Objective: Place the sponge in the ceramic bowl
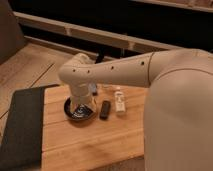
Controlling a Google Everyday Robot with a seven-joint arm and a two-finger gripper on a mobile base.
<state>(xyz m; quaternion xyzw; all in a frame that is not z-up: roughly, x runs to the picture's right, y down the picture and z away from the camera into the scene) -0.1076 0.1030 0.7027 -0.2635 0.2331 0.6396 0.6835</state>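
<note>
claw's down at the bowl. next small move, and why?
Probably release in place, without moving first. The claw hangs straight down within the rim of the ceramic bowl. No sponge shows anywhere on the wooden board, so it is likely hidden at the claw. The black bar lies close beside the bowl, so a sideways shift looks unneeded and risky.

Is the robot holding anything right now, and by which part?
Cannot be told: the pincer is down over the ceramic bowl, and what it may hold does not show.
</note>
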